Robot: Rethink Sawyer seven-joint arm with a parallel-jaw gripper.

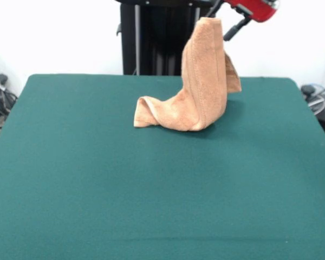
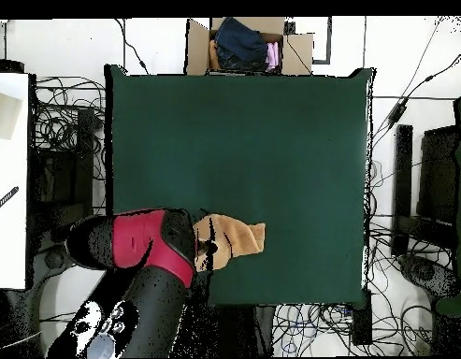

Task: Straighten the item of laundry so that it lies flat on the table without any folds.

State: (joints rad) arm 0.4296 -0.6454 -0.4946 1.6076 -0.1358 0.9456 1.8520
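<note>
The light orange-tan towel (image 1: 203, 81) is pulled up into a tall peak at the far side of the dark green table (image 1: 151, 195). Its lower end trails left and lies bunched on the cloth. My gripper (image 1: 212, 15) is at the peak's top, shut on the towel's upper edge, with its fingertips hidden behind the fabric. A loose corner hangs to the right of the peak. From overhead the towel (image 2: 237, 237) is a small folded lump near the table's (image 2: 271, 140) bottom edge, and the gripper (image 2: 208, 249) sits at its left end under the red arm.
A cardboard box (image 2: 248, 45) holding clothes stands beyond the table's top edge in the overhead view. Cables (image 2: 61, 131) lie on the floor on both sides. A white surface (image 2: 7, 178) stands at the left.
</note>
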